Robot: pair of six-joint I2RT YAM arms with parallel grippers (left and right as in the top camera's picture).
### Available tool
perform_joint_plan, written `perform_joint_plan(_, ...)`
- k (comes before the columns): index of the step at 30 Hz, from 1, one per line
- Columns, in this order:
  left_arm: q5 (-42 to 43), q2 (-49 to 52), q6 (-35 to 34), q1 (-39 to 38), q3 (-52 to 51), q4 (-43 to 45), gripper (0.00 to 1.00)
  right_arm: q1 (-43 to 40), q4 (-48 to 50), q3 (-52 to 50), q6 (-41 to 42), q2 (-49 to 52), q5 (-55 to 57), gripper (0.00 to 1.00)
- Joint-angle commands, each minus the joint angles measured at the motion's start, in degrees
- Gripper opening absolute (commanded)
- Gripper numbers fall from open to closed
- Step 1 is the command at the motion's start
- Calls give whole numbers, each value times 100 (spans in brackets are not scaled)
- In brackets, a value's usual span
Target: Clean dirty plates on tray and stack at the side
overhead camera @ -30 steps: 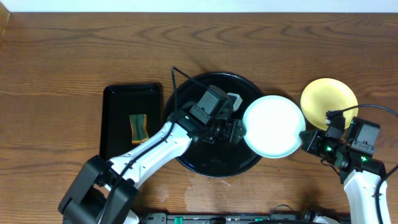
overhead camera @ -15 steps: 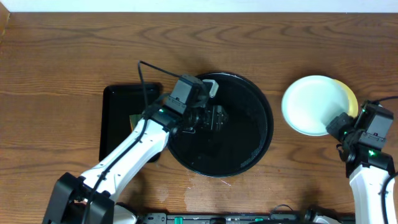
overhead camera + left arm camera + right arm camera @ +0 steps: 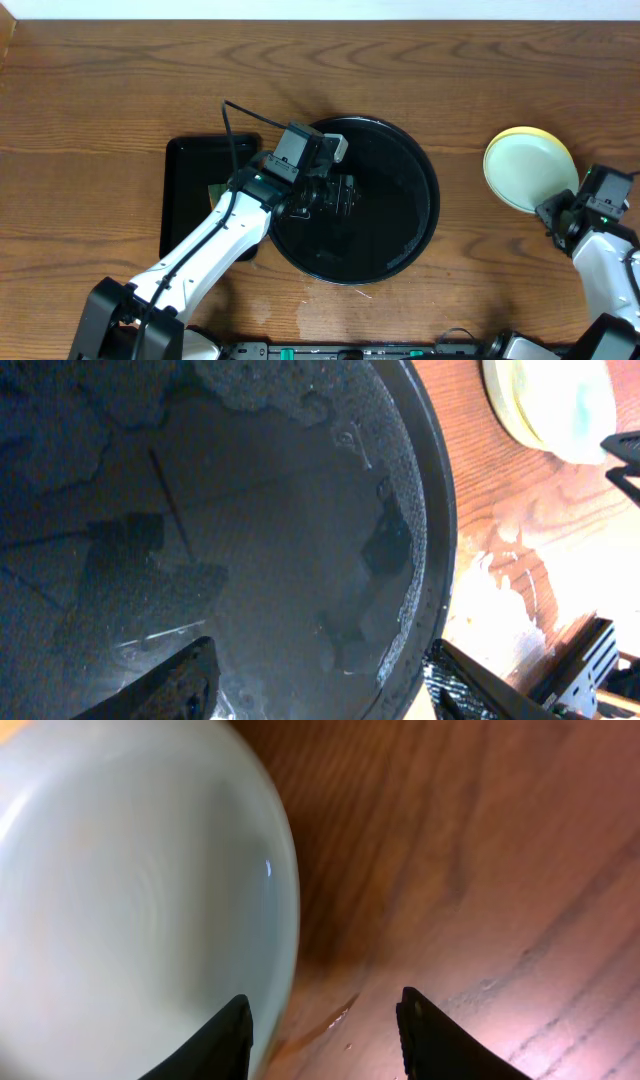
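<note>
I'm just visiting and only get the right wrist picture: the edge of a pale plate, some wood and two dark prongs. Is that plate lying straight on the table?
Observer: No. From overhead, that pale blue plate lies on top of a yellow plate, on the right side of the table.
Operator: So where is the other arm?
Observer: The left arm reaches over a big round black tray in the middle of the table. Its jaws are open with nothing between them.
</note>
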Motion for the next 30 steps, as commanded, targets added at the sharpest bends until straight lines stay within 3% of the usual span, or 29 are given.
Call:
perform_joint_plan(1, 7, -24, 142, 20, 9, -46, 71, 0, -286, 636, -704, -433, -793, 45)
perform_joint_plan(7, -579, -81, 138, 57, 59, -216, 72, 662, -398, 1180, -1504, -1003, -3276, 41)
perform_joint_plan(13, -1823, -756, 236, 730, 776, -1816, 72, 2181, -490, 1517, -2581, -1169, -3539, 40)
perform_joint_plan(19, -1993, -1961, 664, 2068, 1493, -2931, 79, 3292, -376, 2068, -2929, -1187, -3536, 60)
perform_joint_plan(20, -1993, -2155, 704, 2275, 1499, -2949, 80, 3388, -310, 2118, -2929, -1191, -3536, 67)
perform_joint_plan(21, -1993, -2374, 734, 2509, 1499, -2959, 82, 3471, -210, 2146, -2929, -1198, -3534, 94)
perform_joint_plan(22, -1993, -2557, 743, 2719, 1499, -2979, 82, 3523, -85, 2149, -2927, -1200, -3534, 99)
perform_joint_plan(30, -1991, -3147, 739, 3432, 1482, -3082, 91, 3622, -92, 2144, -2920, -1196, -3541, 99)
